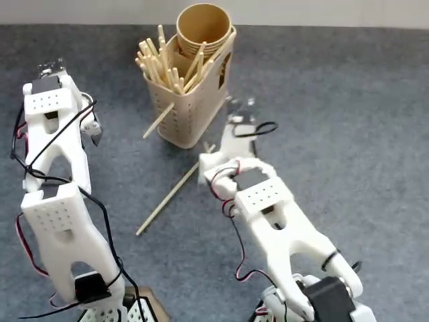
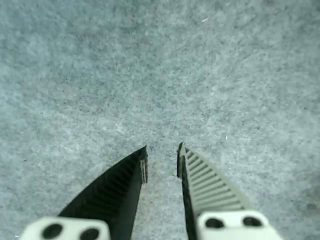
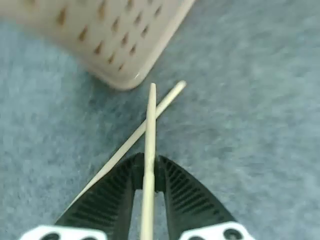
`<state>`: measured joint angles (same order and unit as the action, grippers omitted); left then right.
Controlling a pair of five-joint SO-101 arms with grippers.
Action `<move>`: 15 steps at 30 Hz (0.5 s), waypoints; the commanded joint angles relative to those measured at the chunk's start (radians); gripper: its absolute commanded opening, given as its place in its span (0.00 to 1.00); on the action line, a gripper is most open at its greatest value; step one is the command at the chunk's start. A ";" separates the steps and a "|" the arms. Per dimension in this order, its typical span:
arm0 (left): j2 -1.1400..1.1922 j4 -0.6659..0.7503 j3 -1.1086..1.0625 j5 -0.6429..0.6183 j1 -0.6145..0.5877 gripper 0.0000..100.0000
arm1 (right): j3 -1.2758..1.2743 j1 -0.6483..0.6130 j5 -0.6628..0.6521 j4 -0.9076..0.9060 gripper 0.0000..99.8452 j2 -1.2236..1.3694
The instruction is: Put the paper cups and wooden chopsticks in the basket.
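The right hand (image 3: 148,159) is closed on a pale, slim wooden chopstick (image 3: 150,115). The stick runs lengthwise between the two black fingers, and its free end points towards the base of the beige perforated plastic basket (image 3: 110,40). A second wooden chopstick (image 1: 167,198) lies flat on the grey felt-like tabletop (image 1: 348,121), crossing at an angle under the held one, with its far end near the basket's foot. The basket already holds stacked tan paper cups (image 1: 203,27) and a crowded bundle of chopsticks (image 1: 161,64). One stray stick (image 1: 159,121) pokes out through a slot in its side wall. The left hand (image 2: 162,150) holds nothing. Its fingers are a narrow gap apart, and it hangs over bare tabletop well away from the basket.

The likeliest trouble is the grip. A stick held along the fingers rather than across them can slide out or swivel once it is raised. The tip is also low and close to the basket wall, so a lift that is too shallow could jab it into a slot, as with the stray stick, or shove the basket. The packed bundle leaves little room, so the new stick may bounce off the others and fall outside. The lift might also nudge the chopstick lying beneath.

No label, brand or writing can be read on the basket, the cups or the arms.
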<state>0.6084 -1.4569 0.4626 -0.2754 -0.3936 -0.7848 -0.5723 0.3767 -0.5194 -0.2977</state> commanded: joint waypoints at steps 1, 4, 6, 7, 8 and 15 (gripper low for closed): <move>-0.015 0.006 0.005 -0.009 -0.013 0.12 | 0.002 -0.056 -0.104 0.031 0.02 0.041; -0.015 0.006 0.005 -0.009 -0.012 0.12 | 0.002 -0.085 -0.147 0.031 0.15 0.099; -0.015 0.005 0.004 -0.008 -0.005 0.12 | 0.005 -0.088 -0.152 0.036 0.27 0.143; -0.015 0.005 0.004 -0.008 -0.002 0.12 | 0.018 -0.088 -0.158 0.036 0.33 0.165; -0.015 0.005 0.004 -0.008 -0.002 0.12 | 0.038 -0.088 -0.167 0.036 0.37 0.189; -0.015 0.008 0.004 -0.008 -0.002 0.12 | 0.186 -0.107 -0.166 0.036 0.36 0.386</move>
<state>0.6084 -1.4569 0.4626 -0.2754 -0.3936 -0.6697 -0.6567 0.2171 -0.4933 0.0368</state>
